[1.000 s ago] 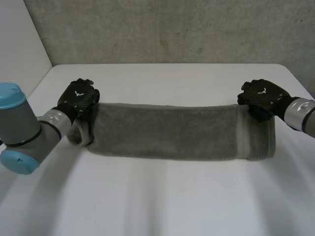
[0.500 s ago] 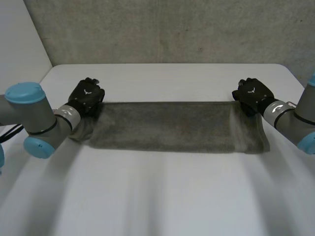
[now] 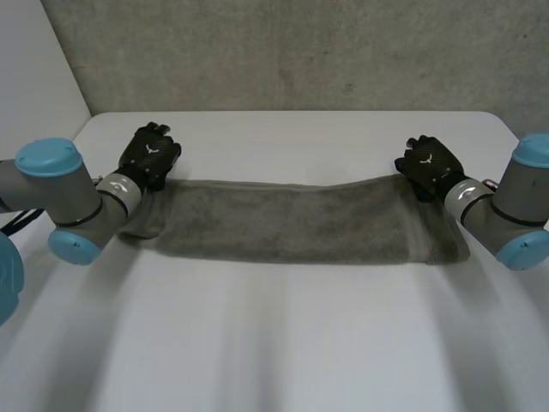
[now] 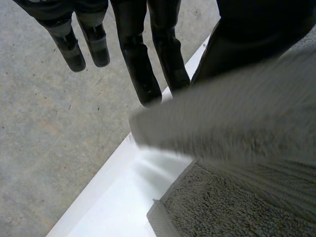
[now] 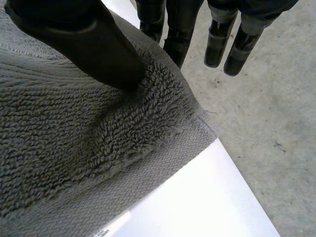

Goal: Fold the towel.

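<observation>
Towel [image 3: 292, 223] is stretched out along the white table [image 3: 283, 343]. Left hand [image 3: 150, 159] lets go of one far corner, and right hand [image 3: 429, 167] pinches the other.

Soft, even, fairly dim light
</observation>
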{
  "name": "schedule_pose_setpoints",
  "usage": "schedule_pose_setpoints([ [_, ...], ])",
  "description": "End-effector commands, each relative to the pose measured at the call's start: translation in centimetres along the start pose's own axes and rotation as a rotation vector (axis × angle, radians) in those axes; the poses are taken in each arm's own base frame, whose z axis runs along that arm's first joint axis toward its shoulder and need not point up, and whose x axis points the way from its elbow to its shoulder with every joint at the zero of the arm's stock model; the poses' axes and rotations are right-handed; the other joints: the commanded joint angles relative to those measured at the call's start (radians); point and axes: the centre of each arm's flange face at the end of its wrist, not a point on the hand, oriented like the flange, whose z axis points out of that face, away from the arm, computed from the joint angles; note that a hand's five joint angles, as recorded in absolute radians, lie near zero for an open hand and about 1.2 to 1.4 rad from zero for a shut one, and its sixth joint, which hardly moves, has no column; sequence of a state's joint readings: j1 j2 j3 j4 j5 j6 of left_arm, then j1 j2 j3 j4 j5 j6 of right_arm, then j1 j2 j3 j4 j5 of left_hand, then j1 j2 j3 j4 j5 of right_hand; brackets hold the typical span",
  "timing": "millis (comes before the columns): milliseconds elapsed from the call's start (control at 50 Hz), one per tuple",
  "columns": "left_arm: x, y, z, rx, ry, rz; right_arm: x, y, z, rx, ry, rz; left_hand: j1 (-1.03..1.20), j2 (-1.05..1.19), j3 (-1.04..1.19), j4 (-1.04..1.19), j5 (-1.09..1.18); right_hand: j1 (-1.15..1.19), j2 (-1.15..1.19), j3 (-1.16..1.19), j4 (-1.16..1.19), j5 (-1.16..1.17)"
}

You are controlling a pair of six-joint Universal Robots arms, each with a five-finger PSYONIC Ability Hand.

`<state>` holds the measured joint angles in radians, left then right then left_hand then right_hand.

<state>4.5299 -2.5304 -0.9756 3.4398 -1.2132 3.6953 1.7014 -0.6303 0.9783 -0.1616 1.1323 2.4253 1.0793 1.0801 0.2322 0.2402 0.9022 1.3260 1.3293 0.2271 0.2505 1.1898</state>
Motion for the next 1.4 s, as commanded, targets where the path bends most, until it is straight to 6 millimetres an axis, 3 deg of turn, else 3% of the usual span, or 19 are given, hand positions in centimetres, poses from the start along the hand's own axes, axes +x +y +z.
schedule_pose_setpoints([
  [20, 0.2, 0.5, 0.1, -0.008, -0.004, 0.000, -0.3, 0.7, 0.5, -0.017, 0.014, -0.001, -0.271, -0.272, -0.058, -0.066, -0.268, -0.057, -0.060, -0.053, -0.076, -0.095],
  [40, 0.1, 0.4, 0.1, -0.006, -0.009, 0.002, -0.3, 0.7, 0.5, -0.017, 0.014, -0.001, -0.537, -0.538, -0.058, -0.066, -0.535, -0.058, -0.061, -0.053, -0.076, -0.096],
  [60, 0.1, 0.4, 0.1, -0.006, -0.009, 0.002, -0.2, 0.7, 0.5, -0.024, 0.022, -0.001, -0.540, -0.541, -0.058, -0.066, -0.537, -0.715, -0.718, -0.053, -0.076, -0.753],
  [80, -0.2, 0.1, 0.1, -0.003, -0.025, 0.005, 0.0, 0.5, 0.4, -0.026, 0.030, -0.003, -0.831, -0.831, -0.058, -0.066, -0.828, -1.151, -1.155, -0.053, -0.076, -1.190],
  [160, -1.9, -1.4, 0.1, 0.023, -0.101, 0.024, 0.9, -0.6, 0.0, -0.024, 0.063, -0.009, -0.892, -0.893, -0.058, -0.066, -0.890, -1.151, -1.155, -0.053, -0.076, -1.190],
  [220, -2.6, -2.3, 0.1, 0.042, -0.127, 0.034, 2.0, -2.6, -0.9, 0.007, 0.086, 0.003, -0.889, -0.890, -0.058, -0.066, -0.887, -1.151, -1.155, -0.053, -0.076, -1.190],
  [260, -3.9, -3.9, -0.4, 0.069, -0.161, 0.043, 2.6, -3.7, -1.5, 0.029, 0.103, 0.027, -0.889, -0.890, -0.058, -0.066, -0.887, -1.151, -1.155, -0.053, -0.076, -1.190],
  [300, -4.5, -4.9, -0.9, 0.084, -0.174, 0.047, 3.9, -5.9, -2.8, 0.081, 0.151, 0.077, -0.889, -0.890, -0.058, -0.066, -0.887, -1.151, -1.155, -0.053, -0.076, -1.190],
  [360, -5.3, -6.4, -1.9, 0.096, -0.182, 0.047, 4.4, -6.8, -3.7, 0.099, 0.168, 0.099, -0.881, -0.881, -0.058, -0.066, -0.878, -1.151, -1.155, -0.053, -0.076, -1.190],
  [440, -5.7, -7.0, -3.3, 0.077, -0.182, 0.043, 4.4, -8.3, -6.5, 0.098, 0.163, 0.126, -0.878, -0.878, -0.058, -0.066, -0.875, -1.151, -1.155, -0.053, -0.076, -1.190],
  [540, -3.5, -5.7, -6.9, -0.047, -0.083, -0.011, 3.0, -7.8, -9.1, 0.034, 0.129, 0.157, -0.875, -0.875, -0.058, -0.066, -0.872, -1.151, -1.155, -0.053, -0.076, -1.190],
  [640, -2.3, -3.7, -8.4, -0.128, -0.017, -0.057, 1.2, -6.0, -10.8, -0.051, 0.080, 0.176, -0.863, -0.864, -0.058, -0.066, -0.860, -1.151, -1.155, -0.053, -0.076, -1.190],
  [680, -1.9, -3.3, -8.6, -0.141, -0.003, -0.065, 0.2, -4.8, -11.4, -0.096, 0.059, 0.170, -0.860, -0.861, -0.058, -0.066, -0.857, -1.151, -1.155, -0.053, -0.076, -1.190],
  [840, -0.4, -0.7, -7.8, -0.182, 0.025, -0.089, -1.2, -3.1, -11.7, -0.152, 0.019, 0.162, -0.857, -0.858, -0.058, -0.066, -0.854, -1.151, -1.155, -0.053, -0.076, -1.190],
  [940, -0.6, 0.6, -5.9, -0.159, -0.012, -0.066, -1.5, -2.7, -11.6, -0.161, 0.014, 0.166, -0.857, -0.858, -0.058, -0.066, -0.854, -1.151, -1.155, -0.053, -0.076, -1.190],
  [1060, -3.5, 2.5, -3.5, -0.201, -0.196, -0.034, -1.8, -2.3, -11.6, -0.170, 0.005, 0.170, -0.854, -0.855, -0.058, -0.066, -0.851, -1.151, -1.155, -0.053, -0.076, -1.190],
  [1160, -4.6, 3.7, -3.8, -0.239, -0.235, -0.035, -1.9, -2.3, -11.6, -0.173, 0.004, 0.172, -0.854, -0.855, -0.058, -0.066, -0.851, -1.151, -1.155, -0.053, -0.076, -1.190],
  [1260, -4.5, 4.2, -4.5, -0.271, -0.228, -0.048, -2.0, -2.2, -11.7, -0.176, 0.002, 0.174, -0.854, -0.855, -0.058, -0.066, -0.851, -1.151, -1.155, -0.053, -0.076, -1.190],
  [1400, -4.3, 2.0, -6.7, -0.276, -0.215, -0.059, -2.3, -1.9, -12.0, -0.189, -0.005, 0.181, -0.860, -0.861, -0.058, -0.066, -0.857, -1.151, -1.155, -0.053, -0.076, -1.190],
])
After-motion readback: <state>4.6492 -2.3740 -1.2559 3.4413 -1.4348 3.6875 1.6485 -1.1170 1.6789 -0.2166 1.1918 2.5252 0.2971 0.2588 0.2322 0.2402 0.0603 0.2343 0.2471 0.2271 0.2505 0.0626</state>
